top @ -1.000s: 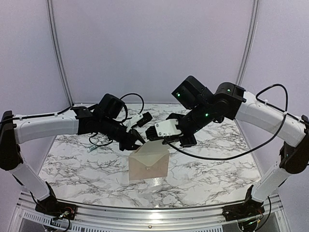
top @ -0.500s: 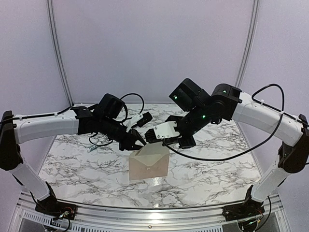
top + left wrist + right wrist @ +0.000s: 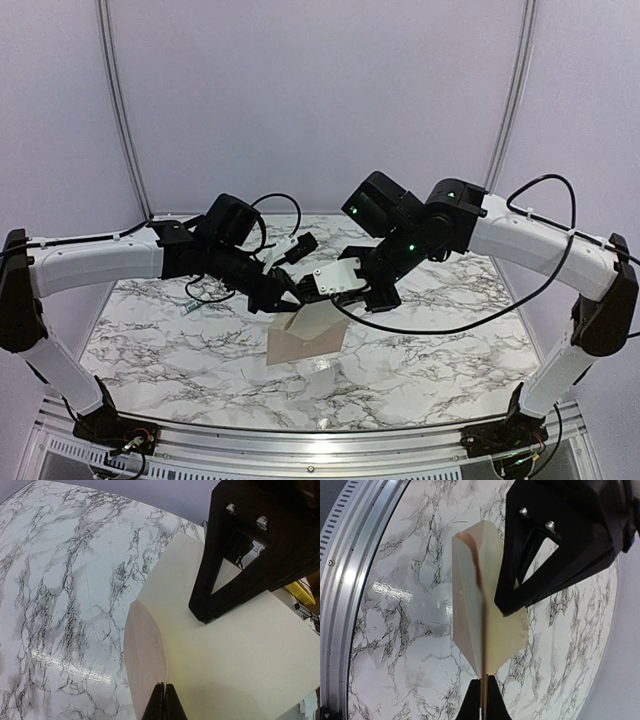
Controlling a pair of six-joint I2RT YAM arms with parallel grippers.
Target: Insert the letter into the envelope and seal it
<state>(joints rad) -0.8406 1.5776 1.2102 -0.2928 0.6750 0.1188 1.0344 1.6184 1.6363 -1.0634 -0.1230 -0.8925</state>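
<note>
Clamped tight, left gripper (image 3: 162, 703) and right gripper (image 3: 481, 701) hold the envelope (image 3: 320, 325) above the table (image 3: 450, 345) — letter (image 3: 144, 662) seemingly partway in; sealing remains.

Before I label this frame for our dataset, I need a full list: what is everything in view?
envelope: one, cream, held on edge at mid-table between both hands
letter: one, peach, against the envelope by the left fingertips
table: one, white marble with dark veins, under everything
rail: one, silver, along the table's near edge
backdrop: one, pale lilac, behind the table
arms: two, white and black, left arm and right arm reaching inward
hands: two, black, left hand and right hand, both shut on the envelope
</note>
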